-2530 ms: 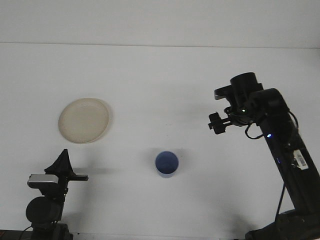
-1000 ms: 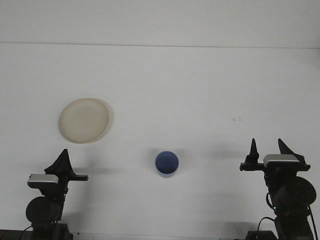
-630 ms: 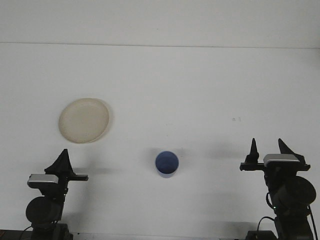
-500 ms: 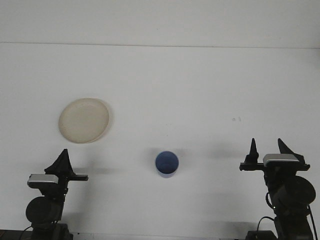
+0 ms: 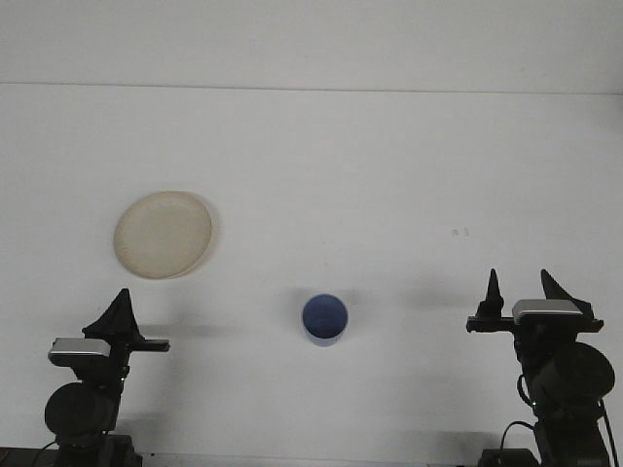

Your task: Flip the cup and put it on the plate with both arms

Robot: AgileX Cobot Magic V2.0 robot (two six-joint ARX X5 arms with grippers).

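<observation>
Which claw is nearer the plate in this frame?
Left. The left claw sits just below the plate, on the same side of the table; the right claw is far across, beyond the cup.

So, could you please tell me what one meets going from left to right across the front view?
Left end effector → cream plate → blue cup → right end effector.

Blue cup [image 5: 323, 318] at six o'clock; cream, perhaps faintly speckled plate [image 5: 163, 233] at nine o'clock; plain white table [image 5: 370, 175]; black grippers with grey tops.
</observation>
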